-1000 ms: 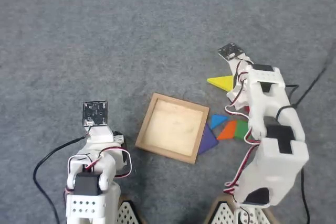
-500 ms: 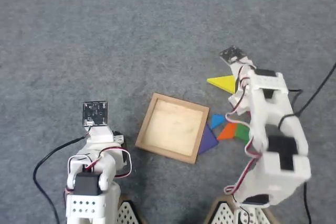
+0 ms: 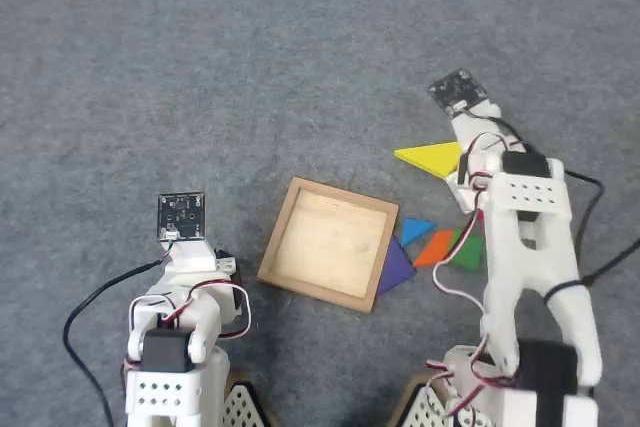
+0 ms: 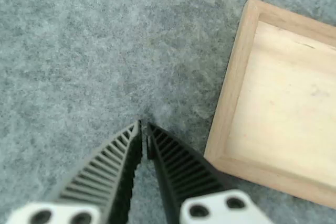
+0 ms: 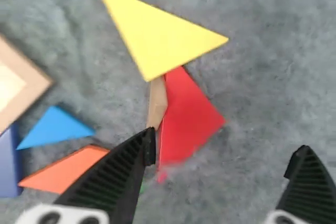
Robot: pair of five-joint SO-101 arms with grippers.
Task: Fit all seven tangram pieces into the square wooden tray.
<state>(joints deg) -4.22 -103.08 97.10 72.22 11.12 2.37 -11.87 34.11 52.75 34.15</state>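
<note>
Right now your left gripper (image 4: 143, 126) has its jaws drawn together to a thin slit. It hangs over the grey carpet (image 4: 79, 40) just beside a corner of the square wooden tray (image 4: 231, 82). From the high view, the tray (image 3: 277, 237) lies between your two arms, turned slightly askew, with its pale floor showing. Your right gripper (image 5: 228, 149) is spread wide above the loose pieces on the tray's right side. The red triangle (image 5: 189, 111) lies in the gap between the fingers, close against one of them, though you cannot tell whether that finger touches it. The red triangle's tip meets a short edge of the yellow triangle (image 5: 157, 38), and a tan sliver (image 5: 156, 103) is tucked alongside both. In the high view the yellow triangle (image 3: 428, 157) pokes out from beneath your right arm (image 3: 515, 207). The blue triangle (image 3: 414, 230), orange piece (image 3: 433, 247) and green piece (image 3: 468, 253) cluster just beside the tray. The purple piece (image 3: 395, 267) rests against the tray's right rim.
</note>
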